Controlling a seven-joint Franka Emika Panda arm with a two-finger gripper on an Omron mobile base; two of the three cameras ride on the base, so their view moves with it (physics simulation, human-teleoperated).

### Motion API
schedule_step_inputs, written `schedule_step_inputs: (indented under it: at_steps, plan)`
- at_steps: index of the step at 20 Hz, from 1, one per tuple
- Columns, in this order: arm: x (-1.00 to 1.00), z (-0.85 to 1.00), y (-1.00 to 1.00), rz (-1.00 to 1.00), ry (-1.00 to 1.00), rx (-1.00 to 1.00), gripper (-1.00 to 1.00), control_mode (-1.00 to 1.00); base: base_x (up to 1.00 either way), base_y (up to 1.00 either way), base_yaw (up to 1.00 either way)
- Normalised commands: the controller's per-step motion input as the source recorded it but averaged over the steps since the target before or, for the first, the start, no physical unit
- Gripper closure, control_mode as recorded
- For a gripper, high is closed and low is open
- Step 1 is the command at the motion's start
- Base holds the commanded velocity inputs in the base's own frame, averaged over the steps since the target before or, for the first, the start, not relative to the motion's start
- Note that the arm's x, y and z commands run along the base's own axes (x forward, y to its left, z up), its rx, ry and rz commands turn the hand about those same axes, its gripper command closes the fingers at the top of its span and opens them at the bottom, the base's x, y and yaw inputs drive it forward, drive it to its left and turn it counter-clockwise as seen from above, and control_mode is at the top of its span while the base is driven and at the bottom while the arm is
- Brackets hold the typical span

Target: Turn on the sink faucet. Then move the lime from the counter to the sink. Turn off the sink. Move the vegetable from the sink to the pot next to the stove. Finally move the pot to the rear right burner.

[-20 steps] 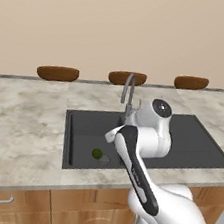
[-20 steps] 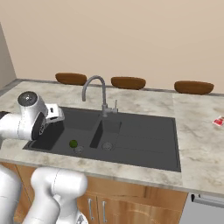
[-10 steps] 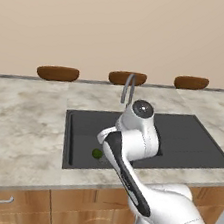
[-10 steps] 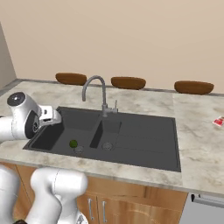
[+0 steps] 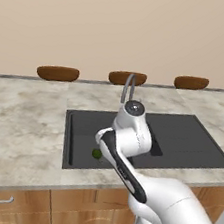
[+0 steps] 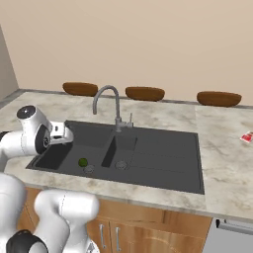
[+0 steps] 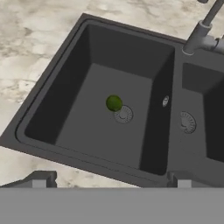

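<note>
A small green lime lies on the floor of the dark sink's left basin, right beside the drain. The same lime shows in both base views. My gripper hangs above the near rim of that basin, open, fingertips wide apart and holding nothing. In the right base view the hand hovers over the sink's left end. The curved grey faucet stands behind the basins, and I see no water running from it.
Three brown chair backs line the counter's back edge. A small red item lies on the counter to the right. A second, smaller basin with its own drain lies right of the lime's basin. Wooden drawers sit below the counter.
My arm has shifted slightly left, keeping the hand over the left basin. The lime has stayed by the drain.
</note>
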Motion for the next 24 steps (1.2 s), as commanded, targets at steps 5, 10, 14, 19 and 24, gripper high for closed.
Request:
schedule_step_inputs:
  at_steps: [5,10,14,19,24]
  plan:
    - [0.43,-0.26,0.06,-0.03,0.09,-0.01,-1.00,-1.00,0.00,0.00,0.00]
    - [0.41,-0.33,0.05,0.00,0.11,-0.03,-1.00,-1.00,0.00,0.00,0.00]
    - [0.38,-0.37,0.03,0.00,0.09,-0.04,-1.00,-1.00,0.00,0.00,0.00]
    - [0.37,-0.43,0.03,-0.01,0.07,-0.04,-1.00,-1.00,0.00,0.00,0.00]
    - [0.34,-0.46,0.06,-0.02,0.04,-0.03,-1.00,-1.00,0.00,0.00,0.00]
